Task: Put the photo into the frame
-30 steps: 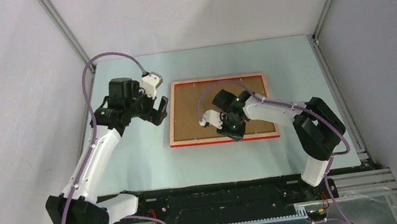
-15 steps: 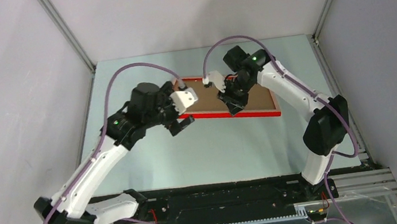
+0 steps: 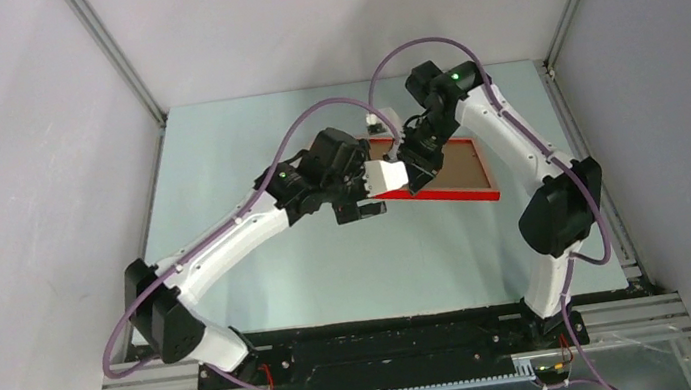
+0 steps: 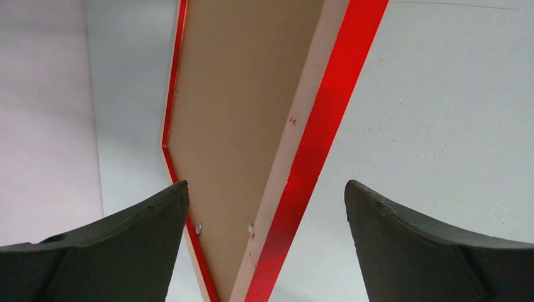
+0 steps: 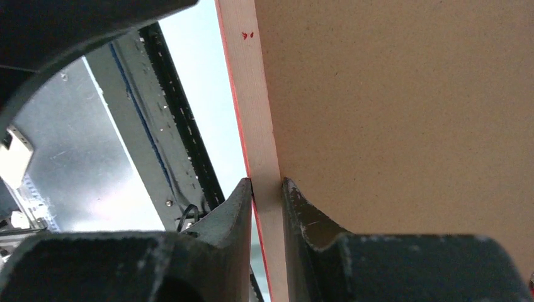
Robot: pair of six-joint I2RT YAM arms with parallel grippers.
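The frame [image 3: 453, 198] stands tilted at the back of the table, its red bottom edge toward me and its pale wood back showing. The brown backing board [image 3: 459, 164] sits in it. My right gripper [image 3: 415, 164] is shut on the frame's near rim; the right wrist view shows its jaws [image 5: 267, 189] pinching the pale wood rim [image 5: 252, 94] beside the board [image 5: 409, 113]. My left gripper [image 3: 362, 209] is open at the frame's near-left corner. In the left wrist view the frame's red edge [image 4: 327, 119] runs between the spread fingers [image 4: 266, 207] without touching them. The photo is out of view.
The pale green table top [image 3: 247, 168] is walled by grey panels on the left, back and right. The black base rail [image 3: 381, 342] runs along the near edge. Purple cables [image 3: 311, 114] loop above both arms.
The frame went from lying flat to tilted up and shifted back and right in my right gripper. My left arm swung right, up to the frame's near-left corner.
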